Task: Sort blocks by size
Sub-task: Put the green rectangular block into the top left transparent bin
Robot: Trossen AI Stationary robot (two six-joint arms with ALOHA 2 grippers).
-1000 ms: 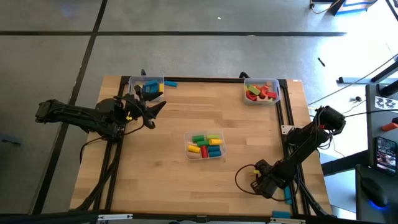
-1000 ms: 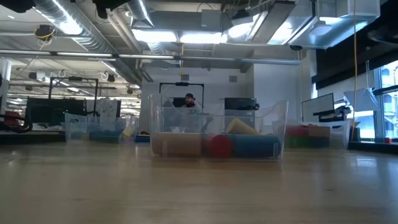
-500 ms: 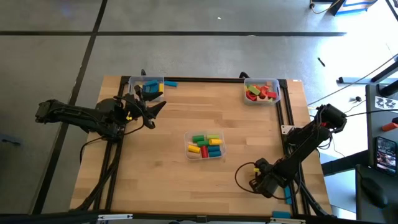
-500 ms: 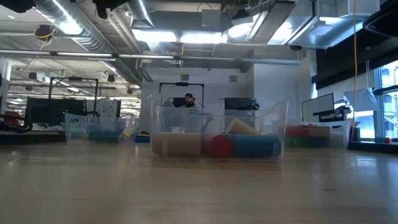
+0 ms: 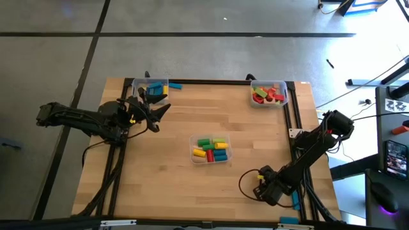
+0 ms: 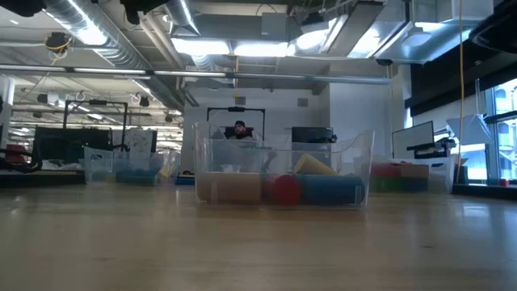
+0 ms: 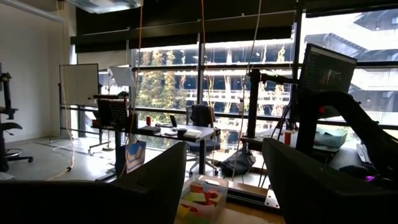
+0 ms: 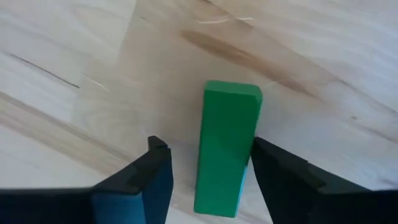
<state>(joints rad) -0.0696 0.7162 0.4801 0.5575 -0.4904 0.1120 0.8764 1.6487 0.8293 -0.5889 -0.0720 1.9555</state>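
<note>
R gripper [image 8: 208,180] down at table's front-right corner, fingers wide around green block [image 8: 226,146] lying flat on wood, not clamped yet. Pick step imo. Next: close, lift, carry to right-size bin. L gripper [image 5: 160,110] spread open, empty, by back-left bin [image 5: 153,89].

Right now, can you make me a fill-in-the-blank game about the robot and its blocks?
1. The block between the right gripper's fingers is coloured ____.
2. That block lies on the bare wooden ____.
3. Counting from above, there are ____ clear bins on the table.

Missing words: green; table; three
</note>
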